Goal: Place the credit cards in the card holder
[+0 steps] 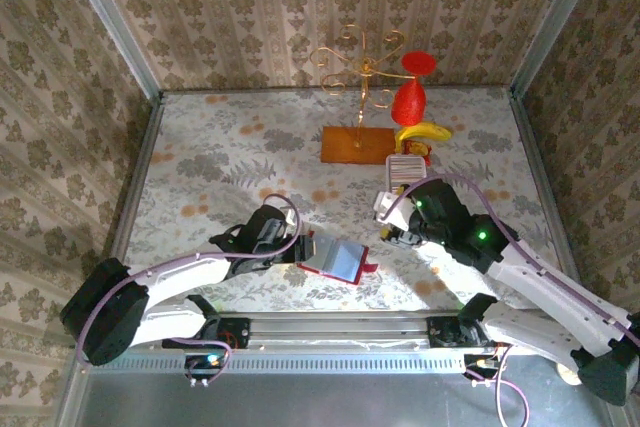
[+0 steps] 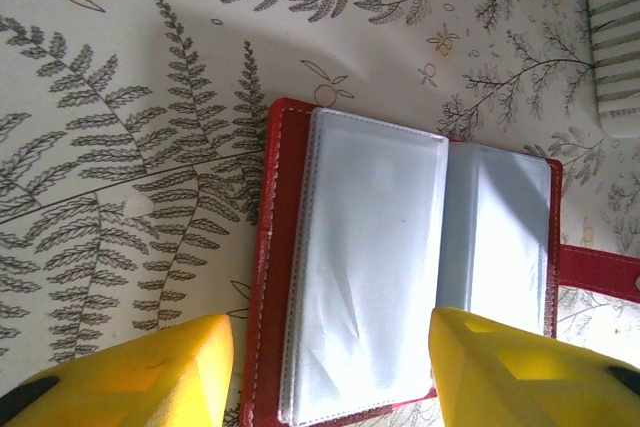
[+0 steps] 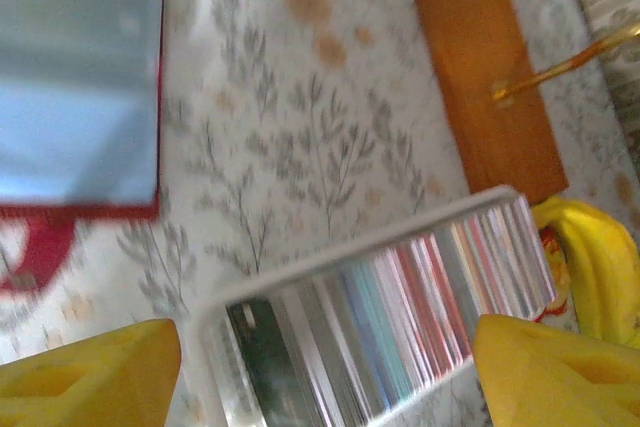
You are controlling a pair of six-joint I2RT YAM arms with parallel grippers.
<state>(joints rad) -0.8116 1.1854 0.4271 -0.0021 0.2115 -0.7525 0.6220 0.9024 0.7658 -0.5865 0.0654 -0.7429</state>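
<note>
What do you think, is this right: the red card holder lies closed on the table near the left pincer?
No. The card holder lies open, not closed; the left wrist view shows its clear pockets spread out. It is red and lies on the table near the left pincer.

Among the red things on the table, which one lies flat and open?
The red folding card holder, the nearer one: its grey-blue pockets face up. The red goblet-shaped object hangs upside down farther back.
</note>
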